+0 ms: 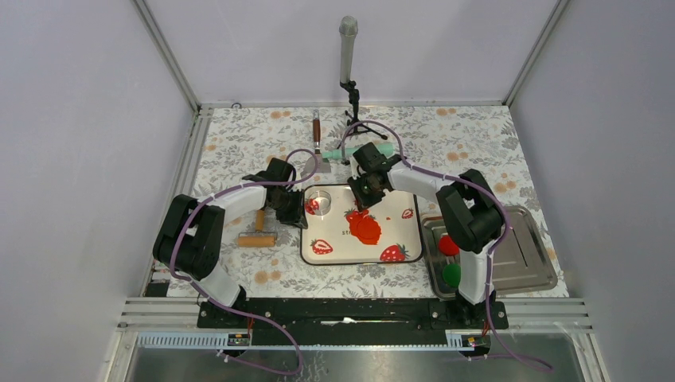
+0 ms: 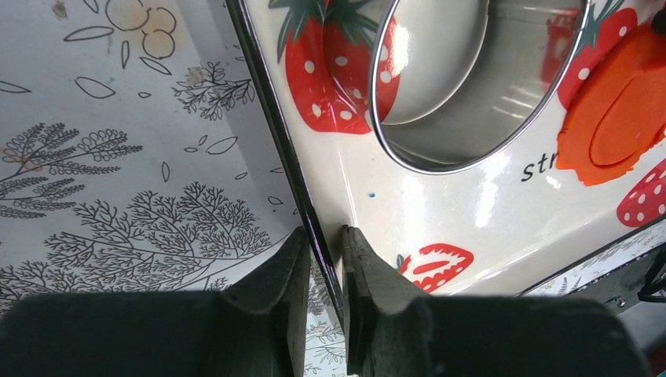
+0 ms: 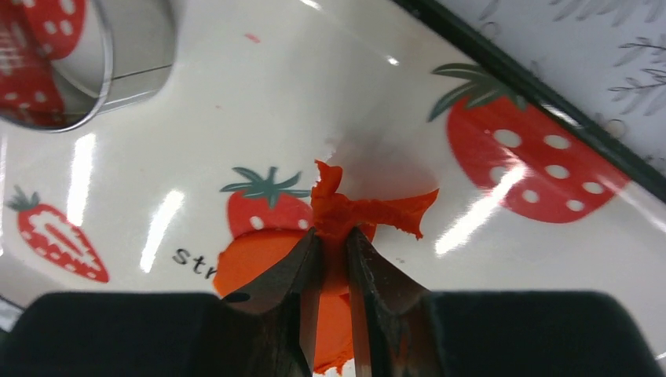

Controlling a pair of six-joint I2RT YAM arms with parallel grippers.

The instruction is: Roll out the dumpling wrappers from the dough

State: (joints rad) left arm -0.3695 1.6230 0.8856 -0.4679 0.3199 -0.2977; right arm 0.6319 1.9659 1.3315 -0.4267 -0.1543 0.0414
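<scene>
Currently the left gripper (image 2: pixel 322 236) is clamped on the black rim of the strawberry tray (image 2: pixel 440 212), apparently to stop it sliding. The right gripper (image 3: pixel 334 239) is closing on a ragged flap of the dough (image 3: pixel 357 210), raised off the tray. A round-cut dumpling wrapper (image 2: pixel 624 118) lies within the flat sheet beside the ring cutter (image 2: pixel 440 166), so the pull probably strips trim.

Top view: bright, even, diffuse light, with only faint, soft-edged shadows. Wrist views: white glare streaks cross the glossy white strawberry-printed tray (image 3: pixel 236 94) from 9 to 3 o'clock. A soft grey shadow lies at 12 o'clock of the ragged orange-red dough scrap (image 3: pixel 353 208), and the black gripper fingers (image 2: pixel 377 314) at 6 o'clock are dark and slightly blurred.
</scene>
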